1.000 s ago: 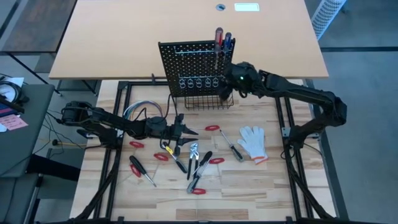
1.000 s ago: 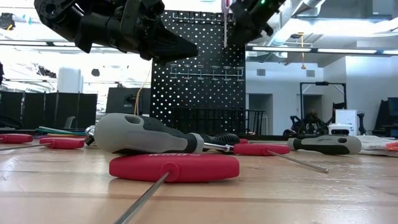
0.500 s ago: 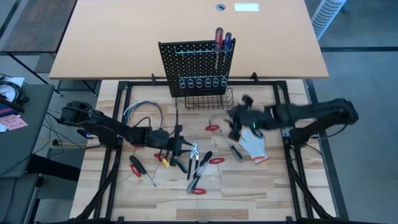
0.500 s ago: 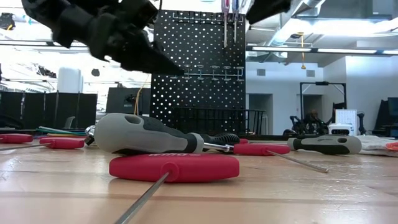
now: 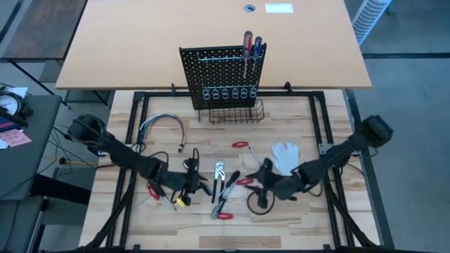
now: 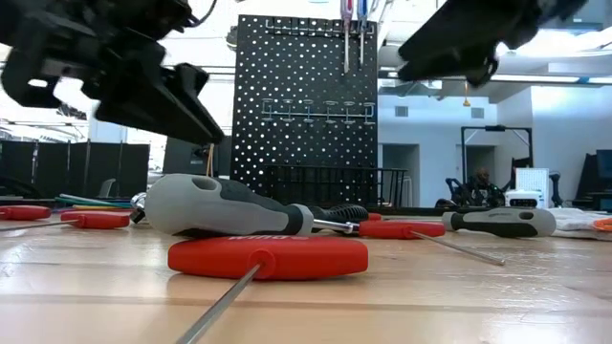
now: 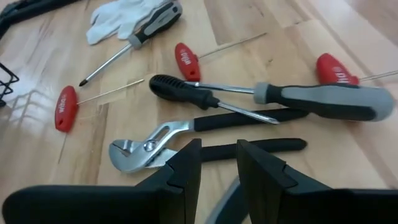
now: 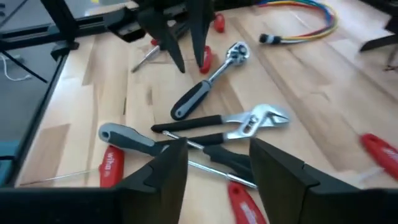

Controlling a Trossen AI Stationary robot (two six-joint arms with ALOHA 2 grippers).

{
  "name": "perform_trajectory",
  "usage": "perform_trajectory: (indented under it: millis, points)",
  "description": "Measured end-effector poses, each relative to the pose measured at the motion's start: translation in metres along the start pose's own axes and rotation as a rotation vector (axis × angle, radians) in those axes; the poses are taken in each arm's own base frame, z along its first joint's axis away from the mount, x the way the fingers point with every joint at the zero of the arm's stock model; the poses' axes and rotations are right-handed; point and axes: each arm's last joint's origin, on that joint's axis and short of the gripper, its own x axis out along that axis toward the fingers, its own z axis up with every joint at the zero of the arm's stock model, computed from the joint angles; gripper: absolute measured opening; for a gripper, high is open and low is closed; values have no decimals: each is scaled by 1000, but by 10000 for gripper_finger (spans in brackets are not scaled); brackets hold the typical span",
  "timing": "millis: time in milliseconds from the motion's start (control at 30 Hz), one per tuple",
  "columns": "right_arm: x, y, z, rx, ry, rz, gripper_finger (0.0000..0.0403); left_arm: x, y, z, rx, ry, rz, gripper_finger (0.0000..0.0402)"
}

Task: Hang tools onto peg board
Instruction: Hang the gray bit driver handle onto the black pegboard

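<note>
Left of the centre of the pale wooden slatted table (image 5: pixel 295 211), the left gripper (image 5: pixel 191 185) hangs low over the scattered tools, its two dark, flat-faced fingers (image 7: pixel 186 171) parted by a narrow gap with nothing between them. Behind it lies a looped bundle of coloured cables (image 5: pixel 163 125). Just past those fingers lie silvery smooth-jawed pliers with black handles (image 7: pixel 186 140), their long axis running roughly front to back on the table, beside a fat grey-and-black rubber-handled screwdriver (image 7: pixel 323 101) and a slim black-handled screwdriver (image 7: pixel 193 93) whose steel shafts cross. Red flat T-handled drivers (image 5: pixel 240 145) with thin wire shafts lie around them. At table centre back stands the black upright perforated metal peg board (image 5: pixel 219 70), with a red-handled and a blue-handled screwdriver (image 5: pixel 252 46) hanging upright, tips down. Right of the pile, the right gripper (image 5: pixel 261 190) hovers with its fingers (image 8: pixel 165 171) spread wide and empty, near a white fabric glove (image 5: pixel 285 156).
</note>
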Motion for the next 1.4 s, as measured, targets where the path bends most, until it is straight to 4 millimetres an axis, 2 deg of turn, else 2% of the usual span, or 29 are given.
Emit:
perform_trajectory:
  millis: [133, 300, 433, 633, 833, 1067, 1333, 1400]
  points:
    - [30, 7, -17, -67, -6, 26, 223, -5, -10, 0, 17, -8, -2, 95]
    - [67, 7, -21, -162, 92, 178, 251, -7, -15, -2, 45, 10, -2, 95]
    - [89, 12, -15, -318, 144, 240, 247, -8, -15, -15, 42, 6, 7, 95]
    - [103, 17, -6, -523, 354, 202, 236, -14, -10, -40, 10, -33, 19, 95]
    - [122, 22, -5, -630, 434, 261, 219, -21, -6, -48, -9, -61, 20, 95]
    - [136, 23, -12, -681, 467, 269, 164, -21, -6, -46, -8, -72, 25, 95]
    - [137, 18, -11, -534, 496, 218, 25, -21, -6, -46, -8, -71, 25, 95]
    - [136, 20, -12, -520, 494, 214, 14, -21, -6, -46, -8, -72, 26, 95]
